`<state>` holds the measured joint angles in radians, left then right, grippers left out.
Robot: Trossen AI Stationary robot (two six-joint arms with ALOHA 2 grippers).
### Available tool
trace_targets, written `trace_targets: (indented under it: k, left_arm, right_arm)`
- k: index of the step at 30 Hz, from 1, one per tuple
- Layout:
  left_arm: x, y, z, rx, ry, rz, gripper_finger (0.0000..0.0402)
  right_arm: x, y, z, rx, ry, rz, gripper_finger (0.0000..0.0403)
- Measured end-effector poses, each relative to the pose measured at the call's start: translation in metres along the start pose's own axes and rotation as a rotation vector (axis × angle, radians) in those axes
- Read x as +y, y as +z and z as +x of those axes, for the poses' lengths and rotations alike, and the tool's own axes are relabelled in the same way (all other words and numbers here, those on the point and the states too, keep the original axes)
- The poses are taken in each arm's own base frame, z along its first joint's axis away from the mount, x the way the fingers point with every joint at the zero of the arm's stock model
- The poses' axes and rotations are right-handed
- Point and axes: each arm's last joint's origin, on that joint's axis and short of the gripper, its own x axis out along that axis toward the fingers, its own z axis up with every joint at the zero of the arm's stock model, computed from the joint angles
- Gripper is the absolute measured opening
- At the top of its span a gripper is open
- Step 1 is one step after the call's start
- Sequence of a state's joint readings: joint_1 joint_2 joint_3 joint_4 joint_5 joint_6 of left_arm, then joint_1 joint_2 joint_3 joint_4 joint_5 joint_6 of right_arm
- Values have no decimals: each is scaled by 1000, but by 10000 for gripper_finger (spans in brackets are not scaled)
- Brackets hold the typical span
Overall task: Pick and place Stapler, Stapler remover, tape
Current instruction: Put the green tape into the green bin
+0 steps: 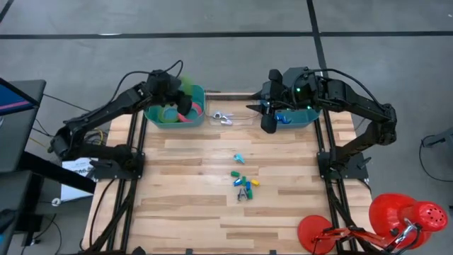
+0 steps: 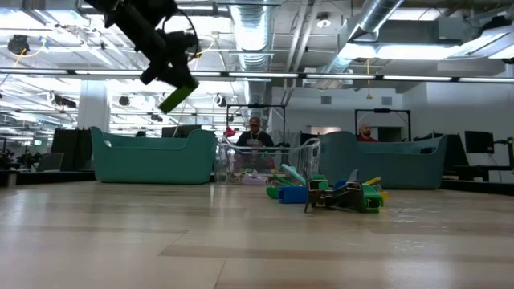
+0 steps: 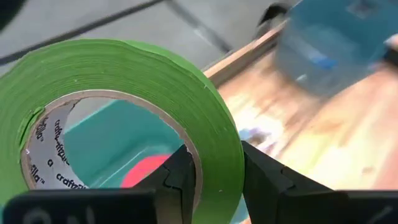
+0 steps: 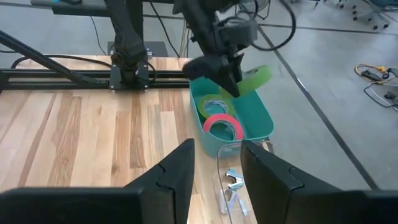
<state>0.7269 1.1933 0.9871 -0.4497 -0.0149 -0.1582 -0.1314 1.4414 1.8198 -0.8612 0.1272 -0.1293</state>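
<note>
Overhead, left pincer (image 4: 233, 81) grips green tape roll (image 3: 124, 81) above teal bin (image 1: 173, 117).

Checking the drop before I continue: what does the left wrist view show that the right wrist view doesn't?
Only the left wrist view: the left gripper closed across the band of a green tape roll, one finger inside the hole and one outside, with print on the core.

Only the right wrist view: a second green roll lying in the teal bin, metal staple removers in the clear tray, and the right gripper empty.

Both: the held green roll above the teal bin.
</note>
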Motion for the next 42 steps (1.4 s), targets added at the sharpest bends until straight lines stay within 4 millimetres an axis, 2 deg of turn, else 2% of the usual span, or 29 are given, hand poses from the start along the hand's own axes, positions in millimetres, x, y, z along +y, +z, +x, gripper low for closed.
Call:
trace_targets:
  k: [7, 15, 30, 36, 42]
  left_arm:
    - [7, -14, 14, 139, 175, 11, 94]
    - [8, -22, 23, 229, 203, 0, 94]
    - [11, -28, 22, 281, 261, -74, 96]
    - [11, -28, 22, 281, 261, -76, 120]
    - [11, -28, 22, 281, 262, -77, 172]
  right_arm:
    - [0, 0, 0, 0, 0, 11, 120]
    - [0, 0, 0, 1, 0, 7, 120]
    - [0, 0, 0, 2, 1, 7, 120]
    - [0, 0, 0, 2, 1, 7, 120]
    - [0, 0, 0, 2, 1, 7, 120]
